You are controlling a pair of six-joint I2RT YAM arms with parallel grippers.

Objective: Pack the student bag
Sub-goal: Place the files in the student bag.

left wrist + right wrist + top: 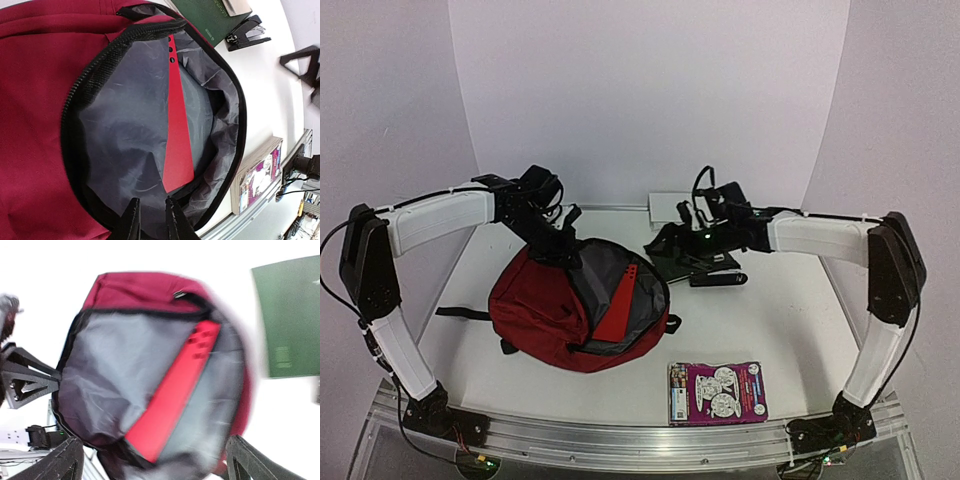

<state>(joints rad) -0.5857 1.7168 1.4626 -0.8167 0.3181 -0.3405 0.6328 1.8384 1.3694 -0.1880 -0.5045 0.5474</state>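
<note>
Student bag (535, 300) lies centre-left of the overhead frame, mouth open, red folder (618, 305) inside. Left gripper (152, 205) pinches its rim; right gripper (156, 441) is spread, empty. Recommendation: hold the rim high and taut so items clear the zipper.

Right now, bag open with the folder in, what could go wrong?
1. The red folder stands slanted across the mouth of the student bag; the magenta book may jam against it going in.
2. The left gripper is at the soft rim; if that slips, the mouth could sag shut.
</note>
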